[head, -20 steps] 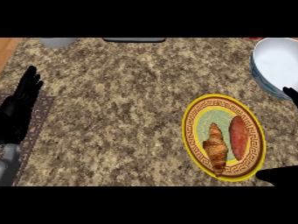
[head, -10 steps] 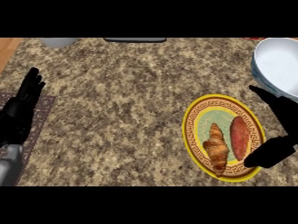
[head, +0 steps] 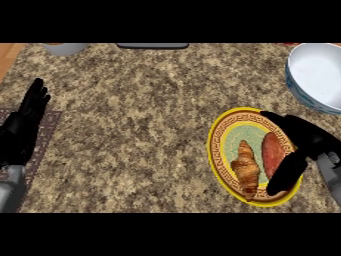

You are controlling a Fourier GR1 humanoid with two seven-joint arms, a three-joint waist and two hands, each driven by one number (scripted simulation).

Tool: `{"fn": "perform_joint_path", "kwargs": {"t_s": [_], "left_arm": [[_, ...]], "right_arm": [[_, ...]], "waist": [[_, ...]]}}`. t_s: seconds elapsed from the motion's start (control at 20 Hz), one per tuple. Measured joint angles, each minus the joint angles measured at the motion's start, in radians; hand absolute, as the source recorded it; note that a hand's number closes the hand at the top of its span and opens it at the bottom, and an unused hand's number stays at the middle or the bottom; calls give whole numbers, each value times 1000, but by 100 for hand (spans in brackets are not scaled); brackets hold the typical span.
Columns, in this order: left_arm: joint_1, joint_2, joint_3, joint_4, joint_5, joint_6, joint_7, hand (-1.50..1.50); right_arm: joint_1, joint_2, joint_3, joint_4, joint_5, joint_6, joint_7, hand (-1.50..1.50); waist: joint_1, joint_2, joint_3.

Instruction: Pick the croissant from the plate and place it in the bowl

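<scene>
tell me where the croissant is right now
In the head view the croissant lies on the yellow-rimmed plate at lower right, left of a reddish food item.

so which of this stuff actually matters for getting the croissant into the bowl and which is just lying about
Belongs to the job:
croissant
yellow-rimmed plate
white bowl
right hand, over the plate

Just lying about:
reddish-brown food beside the croissant
grey container at the far edge
dark flat object at the far edge
left hand, resting open
</scene>
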Motion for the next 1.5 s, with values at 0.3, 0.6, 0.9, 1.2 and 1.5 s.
{"fn": "perform_joint_path", "kwargs": {"t_s": [0.3, 0.6, 0.9, 1.2, 1.5], "left_arm": [[2, 2, 25, -19, -4, -16, 19, 0], [0, -26, 37, -22, -40, -17, 31, 0], [21, -40, 64, -41, -52, -39, 38, 0], [10, -55, 93, -47, -77, -65, 54, 0], [14, -86, 111, -31, -104, -84, 41, 0]], "right_arm": [[-39, 21, 56, 66, 116, 22, -26, -150], [-36, 92, 72, 99, 254, 25, -41, -150], [33, 169, 77, 118, 315, 32, -52, -150], [82, 239, 57, 128, 387, 46, -61, -150], [93, 292, 22, 190, 479, 53, -94, -150]], "waist": [[-6, -2, 1], [-12, -2, 1], [-15, -3, 1], [-16, -3, 1], [-15, -3, 0]]}}
